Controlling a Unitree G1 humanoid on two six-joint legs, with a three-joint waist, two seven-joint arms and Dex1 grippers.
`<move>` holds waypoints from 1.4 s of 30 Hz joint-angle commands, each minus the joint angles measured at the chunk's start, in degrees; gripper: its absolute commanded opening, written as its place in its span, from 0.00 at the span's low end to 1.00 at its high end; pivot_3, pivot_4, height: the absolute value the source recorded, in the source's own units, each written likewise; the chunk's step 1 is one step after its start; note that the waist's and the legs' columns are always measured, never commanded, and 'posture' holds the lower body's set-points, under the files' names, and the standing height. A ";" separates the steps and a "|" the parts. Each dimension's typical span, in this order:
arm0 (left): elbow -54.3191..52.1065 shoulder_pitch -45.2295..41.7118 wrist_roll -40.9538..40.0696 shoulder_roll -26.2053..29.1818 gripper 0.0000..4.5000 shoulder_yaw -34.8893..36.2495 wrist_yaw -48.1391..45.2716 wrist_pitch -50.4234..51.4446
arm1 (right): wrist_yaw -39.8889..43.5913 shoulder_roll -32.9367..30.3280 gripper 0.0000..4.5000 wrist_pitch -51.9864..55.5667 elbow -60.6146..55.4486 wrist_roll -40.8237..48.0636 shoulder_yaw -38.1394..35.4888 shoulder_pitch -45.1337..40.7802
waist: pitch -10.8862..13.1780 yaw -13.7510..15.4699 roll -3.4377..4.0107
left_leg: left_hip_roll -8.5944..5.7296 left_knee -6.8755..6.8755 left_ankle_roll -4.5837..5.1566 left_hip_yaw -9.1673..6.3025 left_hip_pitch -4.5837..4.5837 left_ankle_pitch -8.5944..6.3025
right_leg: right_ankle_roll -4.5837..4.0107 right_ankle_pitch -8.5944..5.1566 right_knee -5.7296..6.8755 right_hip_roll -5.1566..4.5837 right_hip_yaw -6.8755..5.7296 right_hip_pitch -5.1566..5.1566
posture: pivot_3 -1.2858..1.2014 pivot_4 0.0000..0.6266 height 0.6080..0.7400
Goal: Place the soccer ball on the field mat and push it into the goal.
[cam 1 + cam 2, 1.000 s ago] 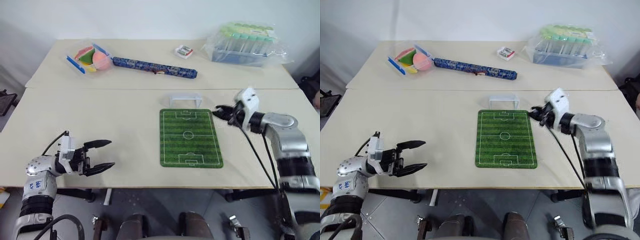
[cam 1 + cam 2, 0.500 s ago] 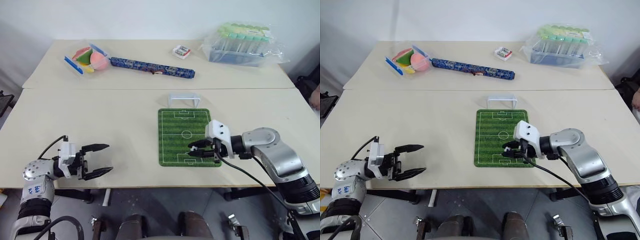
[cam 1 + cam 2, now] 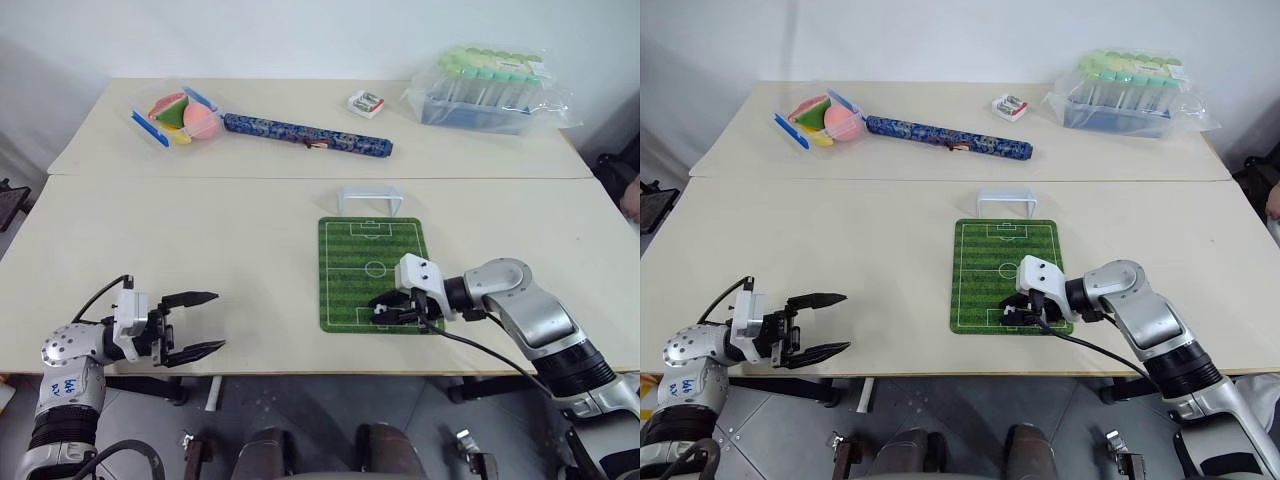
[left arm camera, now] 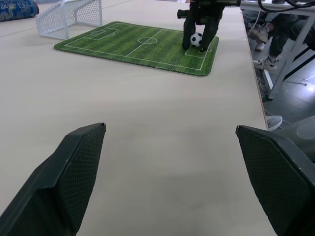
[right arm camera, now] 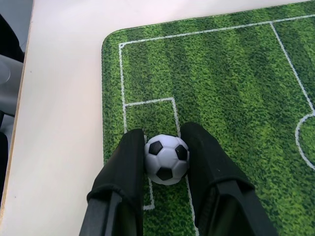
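Right pincer (image 5: 166, 147) is pinching the soccer ball (image 5: 167, 158) between its two nearly closed fingers, lowering it onto the near penalty box of the field mat (image 3: 374, 240) so it will not roll off. Beyond the fingertips, at the mat's far end, the goal (image 3: 371, 199) is waiting. Left pincer (image 3: 200, 322) is hanging wide open and empty, well apart.

Far table, my view: tube rack in plastic wrap (image 3: 492, 86), small white box (image 3: 367, 102). Blue patterned pouch (image 3: 307, 135) touches a peach-pink ball (image 3: 203, 122).
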 commanded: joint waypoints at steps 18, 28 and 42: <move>-0.87 -2.06 -1.40 -0.19 1.00 0.31 -2.51 0.98 | -0.82 -0.22 0.60 1.98 -7.61 0.94 -3.21 -1.76 | 0.00 0.01 -0.02 | 0.03 0.11 0.00 0.00 -0.01 0.00 | 0.00 0.00 0.06 0.00 0.01 0.00 | 0.52 0.24 1.00; -1.99 -3.02 -3.21 -0.47 1.00 -1.27 -5.70 3.59 | 1.68 -5.35 0.11 5.26 -19.02 7.24 -7.61 5.82 | 0.05 0.44 -0.15 | 0.00 0.11 0.02 -0.08 -0.03 -0.03 | 0.00 0.00 0.04 -0.01 -0.03 0.04 | 0.52 0.24 1.00; -1.46 -3.94 -3.56 0.45 1.00 -1.24 -5.42 4.00 | -0.81 -0.61 0.01 -2.40 -6.06 2.06 -3.76 5.46 | 0.14 0.05 -0.29 | 0.02 0.13 0.01 0.00 -0.01 -0.05 | 0.00 0.00 0.03 0.02 0.00 0.03 | 0.52 0.24 1.00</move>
